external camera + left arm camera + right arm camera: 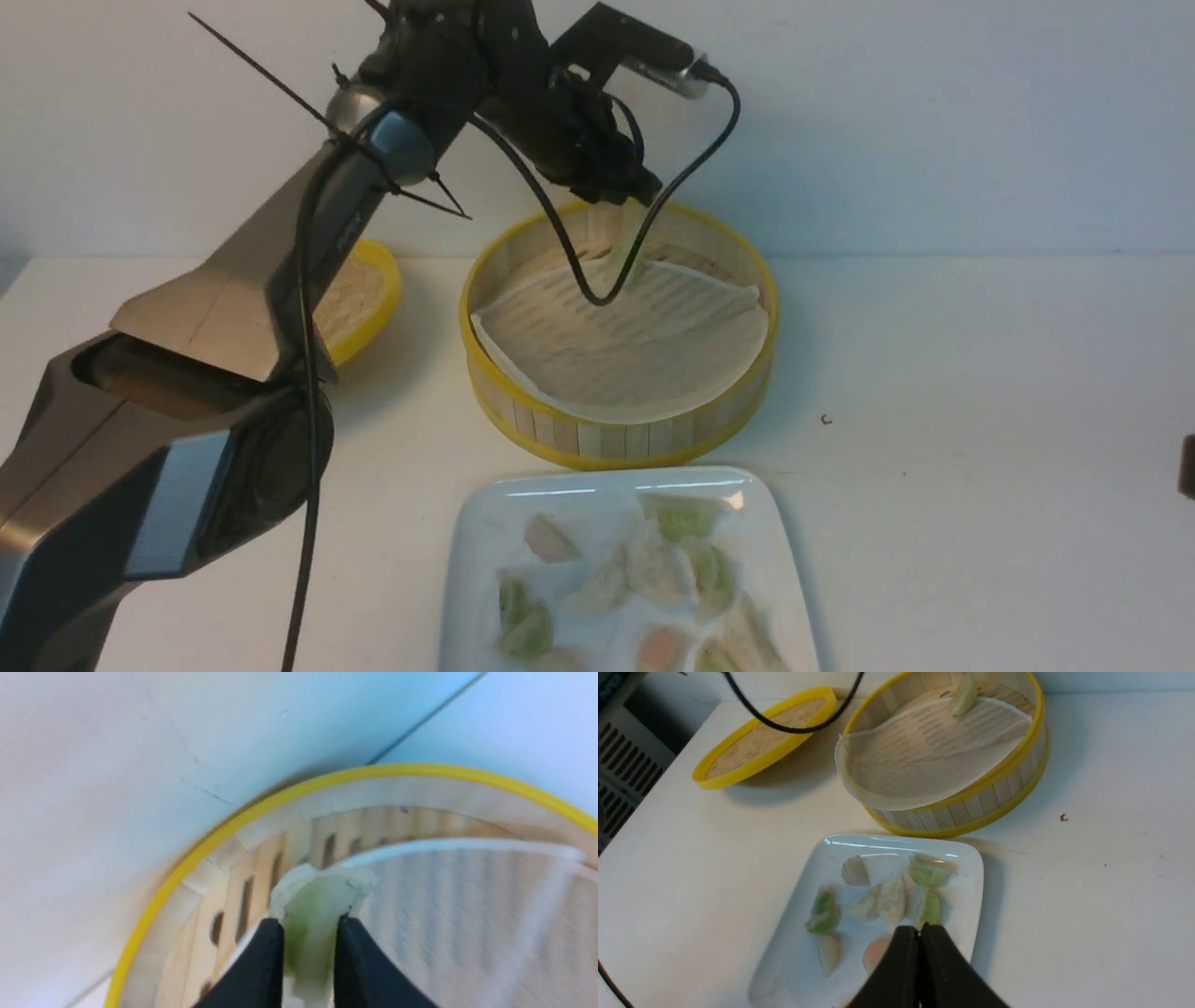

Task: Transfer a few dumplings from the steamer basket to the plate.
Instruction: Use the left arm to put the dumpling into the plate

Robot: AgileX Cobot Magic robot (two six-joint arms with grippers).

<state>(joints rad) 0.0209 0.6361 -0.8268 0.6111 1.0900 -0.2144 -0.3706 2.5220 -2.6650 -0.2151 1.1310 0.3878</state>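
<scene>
With its tips either side of a pale green pleated dumpling [310, 933], the left gripper [309, 924] is closed on the piece, jaws parted only by the dumpling's thickness. Held dumpling is over the far part of the steamer basket [621, 439]; contact with the liner sheet [635, 345] or slatted floor cannot be determined. Left arm [224, 271] reaches forward and rightward from the left side of the front view, forearm raised, wrist above the basket's far rim, gripper angled downward. A black cable [311, 373] runs along the arm and loops down in front of the basket. Markings: small lettering on the left forearm, illegible; no brand readable. Right gripper [920, 933]: jaws shut, tips together, nothing between them; in the front view only a dark piece of the right arm [1187, 467] shows at the right edge. Basket stands on the white table [934, 373], its liner bunched unevenly and baring slats at the far side. Nearer the robot, just beside the basket, lies the white rounded-square plate [476, 560], bearing several green dumplings [929, 870], whitish ones [892, 900] and a pink-tinted dumpling [875, 952]. Shallow yellow-rimmed woven lid [768, 737] leans at a tilt, left of the basket.
</scene>
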